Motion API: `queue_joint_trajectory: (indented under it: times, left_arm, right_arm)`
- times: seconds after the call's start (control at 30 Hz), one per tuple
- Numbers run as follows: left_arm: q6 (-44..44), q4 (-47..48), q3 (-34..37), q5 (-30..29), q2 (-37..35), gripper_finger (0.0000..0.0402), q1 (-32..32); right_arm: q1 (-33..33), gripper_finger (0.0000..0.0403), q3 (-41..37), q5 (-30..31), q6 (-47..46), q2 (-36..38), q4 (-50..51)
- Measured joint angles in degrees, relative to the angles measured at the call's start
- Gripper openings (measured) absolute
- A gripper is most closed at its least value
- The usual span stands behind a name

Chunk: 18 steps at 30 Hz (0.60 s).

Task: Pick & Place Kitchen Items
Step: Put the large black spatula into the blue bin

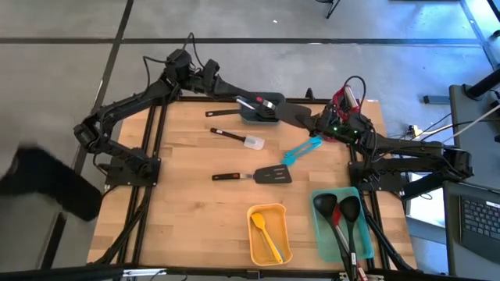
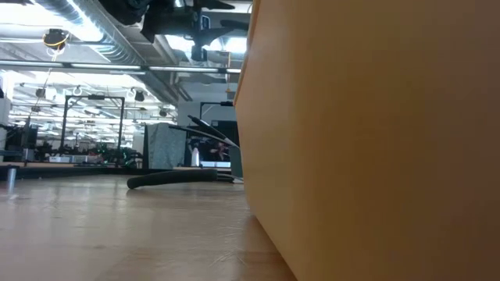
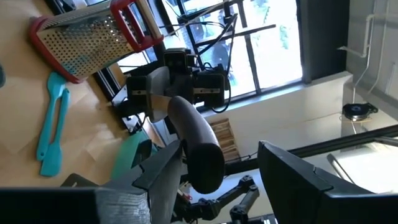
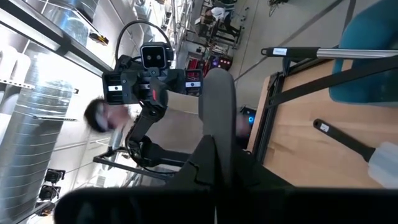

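High view: both arms meet at the far edge of the table [image 1: 187, 226], and the right one alone holds 1 black turner [image 1: 293, 115]. The left gripper [image 1: 234, 92] and the right gripper [image 1: 322, 123] sit at its opposite ends. The left wrist view shows the smooth rounded handle between that arm's part-open fingers, with the other arm facing it.

The risk I see is a 2-sided hold once the left gripper closes: if 1 gripper lets go late, or both pull, the slick plastic could twist, slip out, and knock the dark far tray [image 1: 260, 109] beneath.

Elsewhere on the pale wood table lie a white-headed spatula [image 1: 238, 138], teal tongs [image 1: 301, 150] and a slotted black turner [image 1: 254, 175], all flat and well apart. The near yellow bin [image 1: 258, 248] holds a glossy yellow spoon [image 1: 264, 234]; the teal bin [image 1: 322, 238] to its right holds 2 black ladles [image 1: 337, 207]. A perforated red-framed grater [image 3: 84, 40] stands beside the right arm.
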<state>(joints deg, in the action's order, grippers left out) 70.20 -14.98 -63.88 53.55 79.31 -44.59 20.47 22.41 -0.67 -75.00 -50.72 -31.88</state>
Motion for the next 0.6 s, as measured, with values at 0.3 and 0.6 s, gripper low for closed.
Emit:
queue_joint_trajectory:
  times: [0.3, 0.6]
  left_arm:
    - [-2.12, 3.49, 0.00, -2.10, 0.00, 0.0205, 1.17]
    - [-5.45, 8.39, 0.00, -2.72, 0.00, 0.0205, 1.52]
  right_arm:
    - [0.00, 0.0001, 0.00, -0.89, -0.26, 0.00, 1.50]
    - [0.00, 0.0001, 0.00, -1.73, -2.36, -0.04, 2.40]
